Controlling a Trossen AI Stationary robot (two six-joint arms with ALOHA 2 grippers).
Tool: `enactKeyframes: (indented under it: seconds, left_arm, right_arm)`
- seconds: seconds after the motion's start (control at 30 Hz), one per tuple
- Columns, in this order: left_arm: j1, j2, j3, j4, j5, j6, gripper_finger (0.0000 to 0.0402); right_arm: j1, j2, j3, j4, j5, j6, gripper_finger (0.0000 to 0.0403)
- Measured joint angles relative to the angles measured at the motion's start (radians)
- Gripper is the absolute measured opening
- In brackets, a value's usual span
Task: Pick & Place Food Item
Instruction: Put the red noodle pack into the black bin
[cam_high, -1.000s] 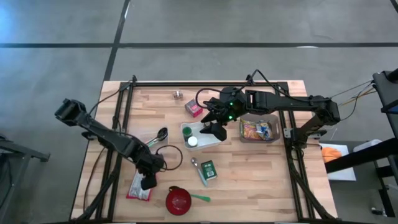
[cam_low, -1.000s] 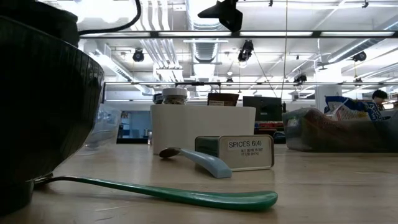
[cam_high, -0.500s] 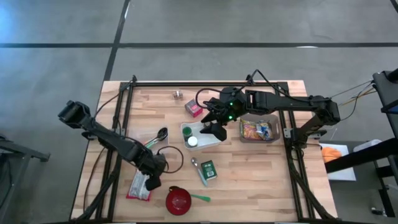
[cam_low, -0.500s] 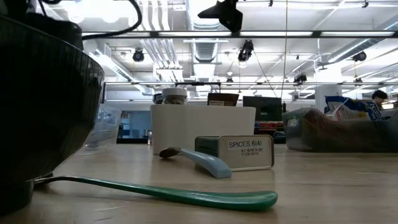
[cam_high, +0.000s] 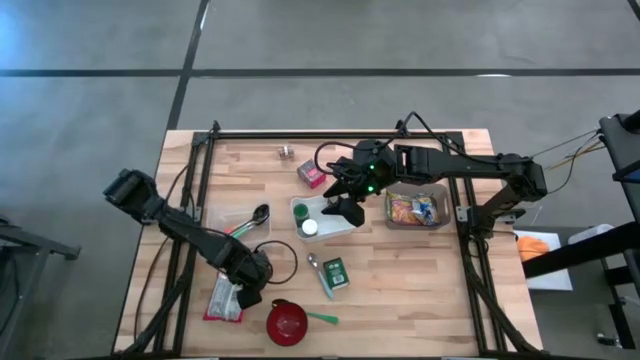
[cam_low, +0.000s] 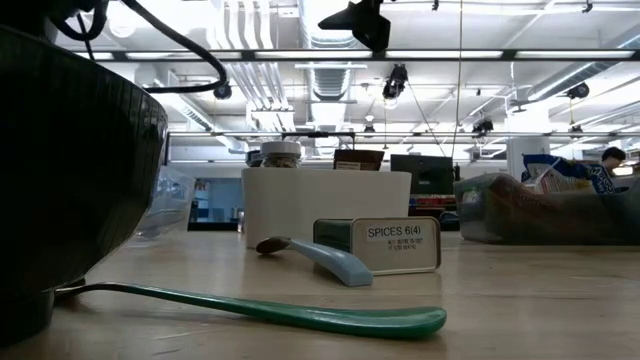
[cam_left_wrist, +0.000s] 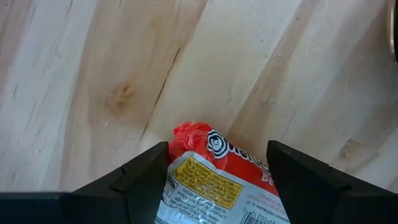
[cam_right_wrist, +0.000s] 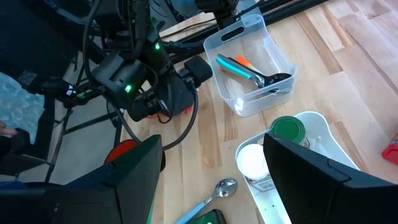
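Left gripper straddles red packet, fingers spread — wrist view shows it; right gripper open, empty.

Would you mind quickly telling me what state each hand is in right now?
Left hand: open, its fingers on either side of the red snack packet, not closed on it.
Right hand: open, holding nothing, above the white tray.

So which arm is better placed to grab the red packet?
Left: its open gripper straddles the red packet. The right gripper hangs over the white tray, well away.
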Motion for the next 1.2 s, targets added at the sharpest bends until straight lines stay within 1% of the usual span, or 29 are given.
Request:
enactKeyframes:
  seconds: [0.1, 0.37, 0.6, 0.7, 0.8, 0.97, 1.07, 1.2]
  left_arm:
    - [0.000, 0.000, 0.000, 0.000, 0.000, -0.003, 0.0244]
    - [0.000, 0.000, -0.002, 0.000, 0.001, 0.007, 0.0124]
    - [0.000, 0.000, -0.013, 0.000, 0.021, 0.020, 0.0054]
    - [0.000, 0.000, -0.013, 0.000, 0.043, 0.019, 0.0016]
    - [0.000, 0.000, -0.013, 0.002, 0.065, 0.014, 0.0004]
    - [0.000, -0.021, -0.008, 0.003, 0.095, -0.015, 0.0001]
    - [0.000, -0.060, 0.011, 0.003, 0.092, -0.023, 0.0001]
    - [0.000, -0.122, 0.045, 0.003, 0.063, -0.026, 0.0000]
  right_arm:
    - [0.000, 0.000, 0.000, 0.000, 0.000, 0.000, 0.0277]
    - [0.000, 0.000, 0.000, 0.000, 0.000, 0.000, 0.0277]
    - [0.000, 0.000, 0.000, 0.000, 0.000, 0.000, 0.0277]
    - [0.000, 0.000, 0.000, 0.000, 0.000, 0.000, 0.0277]
    - [0.000, 0.000, 0.000, 0.000, 0.000, 0.000, 0.0277]
    - [0.000, 0.000, 0.000, 0.000, 0.000, 0.000, 0.0276]
    - [0.000, 0.000, 0.000, 0.000, 0.000, 0.000, 0.0277]
    - [0.000, 0.000, 0.000, 0.000, 0.000, 0.000, 0.0277]
